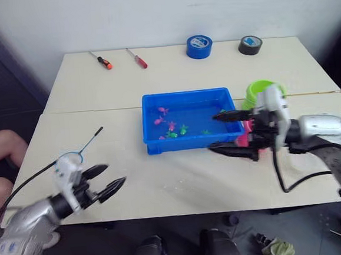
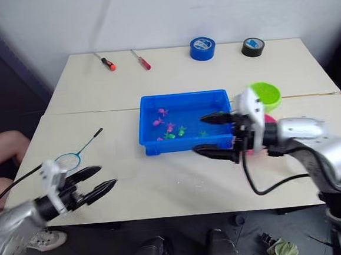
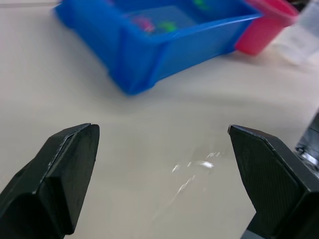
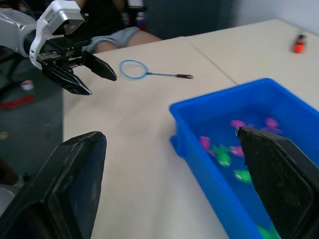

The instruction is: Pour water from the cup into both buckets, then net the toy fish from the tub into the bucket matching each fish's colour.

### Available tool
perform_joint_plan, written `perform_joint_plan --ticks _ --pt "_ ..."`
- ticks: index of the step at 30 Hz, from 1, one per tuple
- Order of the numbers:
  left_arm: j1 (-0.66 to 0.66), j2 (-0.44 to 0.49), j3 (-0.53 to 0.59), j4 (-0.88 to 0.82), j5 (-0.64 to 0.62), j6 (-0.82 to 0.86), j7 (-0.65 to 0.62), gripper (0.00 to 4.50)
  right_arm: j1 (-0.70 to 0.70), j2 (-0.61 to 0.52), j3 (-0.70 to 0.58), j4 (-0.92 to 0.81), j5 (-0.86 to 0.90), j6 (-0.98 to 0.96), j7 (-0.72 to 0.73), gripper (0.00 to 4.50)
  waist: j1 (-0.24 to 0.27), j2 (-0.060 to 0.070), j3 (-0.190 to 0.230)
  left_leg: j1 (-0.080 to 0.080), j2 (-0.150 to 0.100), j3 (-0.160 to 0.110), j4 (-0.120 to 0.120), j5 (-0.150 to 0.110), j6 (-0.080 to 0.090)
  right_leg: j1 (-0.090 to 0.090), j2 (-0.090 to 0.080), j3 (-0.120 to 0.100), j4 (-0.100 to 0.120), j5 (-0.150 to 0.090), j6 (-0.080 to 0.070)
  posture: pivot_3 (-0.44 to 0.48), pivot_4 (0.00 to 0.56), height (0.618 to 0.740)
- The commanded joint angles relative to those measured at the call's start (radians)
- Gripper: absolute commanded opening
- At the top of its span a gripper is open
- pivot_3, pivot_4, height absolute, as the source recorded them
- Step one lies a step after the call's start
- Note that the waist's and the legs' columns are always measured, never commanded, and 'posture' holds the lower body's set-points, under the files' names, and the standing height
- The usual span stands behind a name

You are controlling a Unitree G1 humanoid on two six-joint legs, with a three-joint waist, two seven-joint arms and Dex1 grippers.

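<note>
Both pincers, left [image 2: 98, 188] and right [image 2: 214, 136], are gaping wide, holding nothing; the net [image 2: 80, 152] is lying on the counter [image 2: 181, 186] beside the left one. Grabbing its thin handle clumsily risks flicking it off the edge.

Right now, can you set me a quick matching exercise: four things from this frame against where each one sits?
Things:
1. net
2. toy fish
3. blue tape roll
4. green bucket

Places:
A. far edge of the table
B. inside the blue tub
C. just beyond the left gripper
D. at the tub's right end

Pairs: 1-C, 2-B, 3-A, 4-D
</note>
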Motion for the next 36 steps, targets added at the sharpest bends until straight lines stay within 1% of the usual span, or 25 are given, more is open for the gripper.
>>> perform_joint_plan --ticks 1,4,6,8,10,13,15,17,19,21,22,23,24,25,26,27,29,31,33,36 --pt "0.170 -0.052 0.137 -0.076 0.010 -0.067 0.036 4.50 -0.032 0.032 0.039 0.012 -0.040 -0.045 0.064 4.40 0.000 -0.001 -0.001 0.000 -0.001 -0.001 0.000 -0.001 0.001 0.001 -0.001 0.000 -0.001 0.000 0.000 0.000 0.150 0.740" --pt "0.264 -0.068 0.187 -0.069 0.010 -0.103 0.032 4.50 -0.037 0.060 0.053 0.024 -0.057 -0.053 0.081 4.40 0.002 -0.001 -0.001 0.000 -0.002 0.000 0.000 -0.004 0.002 0.003 -0.003 -0.002 -0.007 0.000 0.000 0.000 0.150 0.740" --pt "0.285 -0.061 0.210 -0.052 0.001 -0.112 0.025 4.50 -0.036 0.074 0.057 0.027 -0.068 -0.055 0.088 4.40 0.001 -0.001 -0.001 -0.001 -0.002 0.000 0.000 -0.006 -0.003 0.003 -0.004 -0.004 -0.010 0.000 -0.001 0.000 0.150 0.740" --pt "0.281 -0.035 0.220 -0.028 -0.002 -0.114 0.014 4.50 -0.030 0.080 0.062 0.028 -0.089 -0.066 0.096 4.40 0.000 -0.001 -0.001 0.000 -0.001 0.000 -0.001 -0.007 -0.004 0.003 -0.004 -0.005 -0.010 -0.001 -0.002 0.000 0.150 0.740" --pt "0.242 0.050 0.220 0.042 0.014 -0.115 -0.029 4.50 -0.026 0.090 0.065 0.027 -0.113 -0.079 0.089 4.40 -0.002 -0.001 -0.001 0.000 -0.001 0.001 -0.001 -0.007 -0.005 0.002 -0.004 -0.007 -0.010 -0.001 -0.002 0.000 0.150 0.740" --pt "0.105 0.211 0.173 0.215 0.046 -0.109 -0.091 4.50 -0.012 0.102 0.049 0.015 -0.129 -0.089 0.064 4.40 -0.002 -0.001 -0.001 0.000 0.000 0.001 -0.001 -0.006 -0.006 0.002 -0.003 -0.009 -0.007 -0.002 -0.003 0.000 0.150 0.740" --pt "0.000 0.286 0.108 0.330 0.077 -0.121 -0.123 4.50 0.004 0.105 0.039 0.002 -0.135 -0.090 0.048 4.40 -0.002 -0.001 -0.001 0.000 0.000 0.000 -0.001 -0.006 -0.007 0.001 -0.003 -0.010 -0.005 -0.002 -0.003 0.000 0.150 0.740" --pt "-0.169 0.351 -0.004 0.487 0.144 -0.155 -0.152 4.50 0.028 0.105 0.033 -0.024 -0.143 -0.086 0.026 4.40 -0.001 -0.001 -0.001 0.000 0.000 -0.001 -0.001 -0.005 -0.007 0.001 -0.003 -0.011 -0.003 -0.002 -0.004 0.000 0.150 0.740" --pt "-0.320 0.382 -0.106 0.621 0.206 -0.159 -0.166 4.50 0.043 0.108 0.030 -0.044 -0.144 -0.079 0.009 4.40 -0.004 -0.001 -0.001 0.000 0.000 0.000 -0.001 -0.005 -0.007 0.000 -0.004 -0.011 -0.001 -0.002 -0.004 0.000 0.150 0.740" --pt "-0.527 0.390 -0.245 0.809 0.319 -0.216 -0.193 4.50 0.066 0.110 0.024 -0.077 -0.145 -0.071 -0.016 4.40 -0.001 -0.001 -0.001 0.001 0.000 0.001 -0.002 -0.004 -0.003 0.000 -0.004 -0.015 0.000 -0.001 -0.003 0.000 0.150 0.740" --pt "-0.655 0.381 -0.315 0.932 0.374 -0.241 -0.220 4.50 0.087 0.109 0.015 -0.103 -0.146 -0.065 -0.035 4.40 -0.003 -0.002 -0.001 0.001 0.000 0.000 -0.002 -0.004 -0.003 -0.001 -0.004 -0.017 0.002 -0.001 -0.003 0.000 0.150 0.740" --pt "-0.741 0.374 -0.360 1.018 0.408 -0.258 -0.239 4.50 0.101 0.108 0.009 -0.121 -0.146 -0.061 -0.047 4.40 -0.001 -0.001 -0.001 0.000 0.001 0.001 -0.002 -0.004 -0.004 -0.002 -0.003 -0.021 0.002 -0.001 -0.002 0.000 0.150 0.740" --pt "-0.792 0.370 -0.386 1.074 0.425 -0.269 -0.253 4.50 0.110 0.107 0.005 -0.132 -0.147 -0.059 -0.055 4.40 0.002 -0.001 -0.001 0.000 -0.001 0.001 -0.003 -0.004 -0.003 -0.001 -0.002 -0.024 0.007 -0.001 -0.001 0.000 0.150 0.740" --pt "-0.860 0.356 -0.425 1.151 0.467 -0.294 -0.247 4.50 0.125 0.104 -0.006 -0.148 -0.144 -0.053 -0.066 4.40 -0.002 -0.004 -0.002 0.000 -0.001 0.001 -0.002 -0.004 -0.003 -0.003 -0.002 -0.025 0.009 -0.001 -0.001 0.000 0.150 0.740" --pt "-0.934 0.341 -0.470 1.252 0.519 -0.330 -0.234 4.50 0.145 0.100 -0.022 -0.172 -0.138 -0.042 -0.082 4.40 -0.005 -0.005 -0.003 -0.001 -0.001 0.004 -0.001 -0.003 -0.001 -0.005 0.002 -0.028 0.011 0.000 0.000 0.000 0.150 0.740" --pt "-0.992 0.330 -0.504 1.332 0.557 -0.359 -0.226 4.50 0.160 0.096 -0.034 -0.190 -0.132 -0.033 -0.094 4.40 -0.005 -0.005 -0.003 0.000 -0.002 0.009 -0.001 -0.003 0.000 -0.005 0.002 -0.028 0.012 0.000 0.000 0.000 0.150 0.740" --pt "-1.099 0.298 -0.548 1.487 0.613 -0.398 -0.178 4.50 0.197 0.084 -0.062 -0.223 -0.125 -0.020 -0.114 4.40 -0.003 -0.007 -0.003 0.000 -0.002 0.010 0.000 -0.003 0.001 -0.005 0.002 -0.030 0.012 0.001 0.001 0.000 0.150 0.740" --pt "-1.183 0.264 -0.563 1.609 0.643 -0.422 -0.128 4.50 0.228 0.073 -0.089 -0.252 -0.118 -0.006 -0.130 4.40 0.000 -0.008 -0.002 0.000 -0.002 0.013 0.000 -0.004 0.003 -0.005 0.001 -0.031 0.011 0.001 0.002 0.000 0.150 0.740" --pt "-1.239 0.238 -0.564 1.693 0.661 -0.439 -0.087 4.50 0.248 0.065 -0.110 -0.276 -0.109 0.008 -0.144 4.40 0.000 -0.011 -0.001 -0.001 -0.002 0.013 0.001 -0.005 0.004 -0.005 0.001 -0.032 0.011 0.001 0.002 0.000 0.150 0.740" --pt "-1.287 0.196 -0.563 1.779 0.691 -0.471 -0.022 4.50 0.271 0.055 -0.147 -0.317 -0.084 0.035 -0.173 4.40 0.001 -0.014 0.000 -0.001 -0.001 0.014 0.002 -0.005 0.005 -0.005 0.000 -0.033 0.010 0.002 0.004 0.000 0.150 0.740"
